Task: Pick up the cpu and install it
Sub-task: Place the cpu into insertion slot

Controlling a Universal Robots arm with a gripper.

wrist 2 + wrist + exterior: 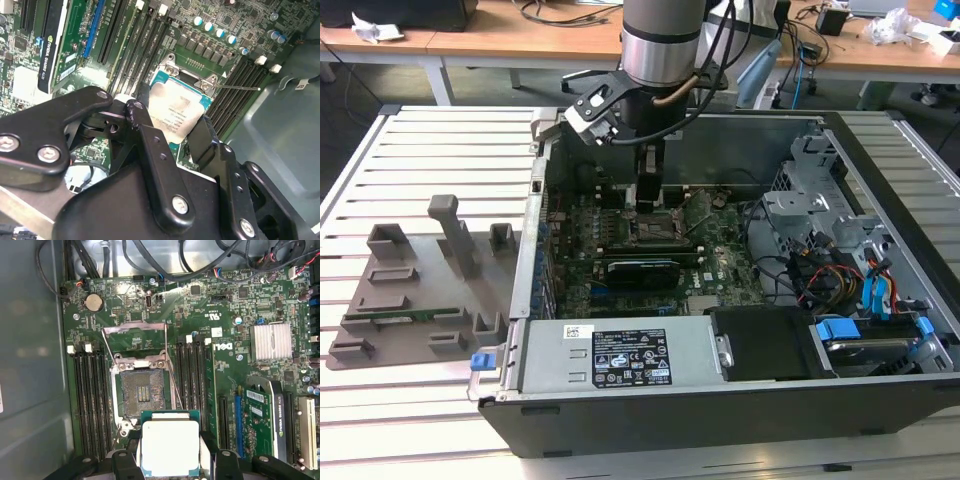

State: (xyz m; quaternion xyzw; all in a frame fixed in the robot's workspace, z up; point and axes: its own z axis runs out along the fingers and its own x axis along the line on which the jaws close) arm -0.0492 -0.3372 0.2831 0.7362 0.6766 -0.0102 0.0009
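Exterior view first: I see the arm reaching down into the open computer case point(720, 415), which lies on the slatted table point(420, 150), with the gripper point(650, 188) low over the motherboard point(720, 260) and just above the socket point(653, 232). In both wrist views the gripper point(170, 456) has its two fingers point(206, 452) drawn in against opposite edges of the cpu point(170, 447), which it carries with the silver plate facing the cameras. In the first wrist view the socket point(141, 392) lies open and bare, its contacts showing, and the cpu overlaps only its near edge. In the second wrist view the cpu point(177, 111) sits at a slant in front of the socket's metal frame point(197, 80); I cannot tell whether it touches. A grey fixture tray point(410, 290) sits on the table at the exterior view's left, right beside the case.
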